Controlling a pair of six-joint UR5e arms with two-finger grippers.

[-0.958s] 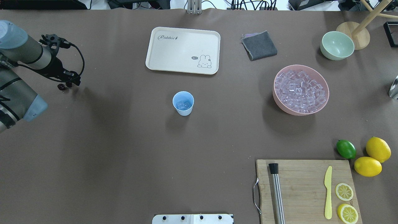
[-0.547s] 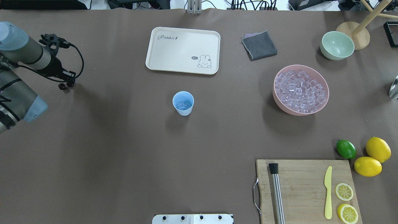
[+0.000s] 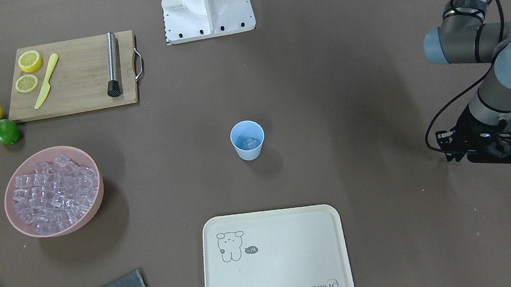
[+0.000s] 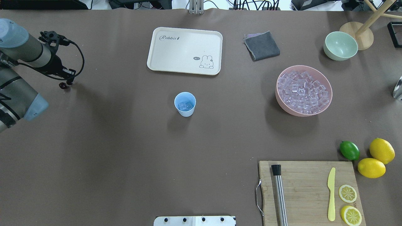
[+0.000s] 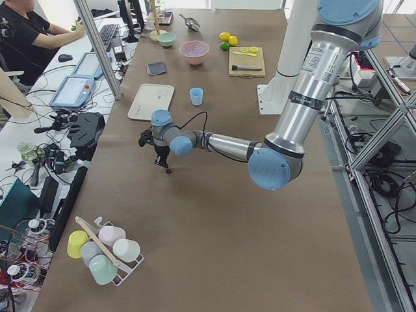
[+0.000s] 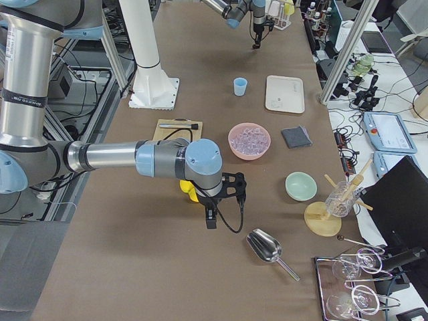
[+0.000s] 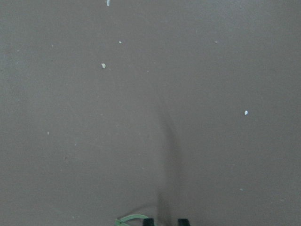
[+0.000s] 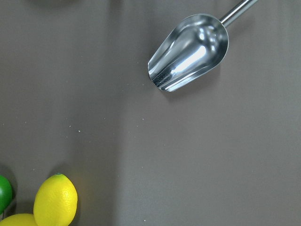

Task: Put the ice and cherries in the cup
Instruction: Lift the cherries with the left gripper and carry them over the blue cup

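My left end effector (image 4: 69,82) is narrow, closing on the cherries (image 4: 63,85) by the stem. They are just under it on my left side of the bench (image 4: 125,141), well apart from the cup (image 4: 185,104); I can't tell if they touch the bench. The cup stands upright mid-bench with a few ice (image 4: 184,106) cubes inside, and more ice fills the pink bowl (image 4: 284,108). My right end effector (image 6: 210,219) hovers near the scoop (image 8: 190,52); wide or narrow, can't tell.
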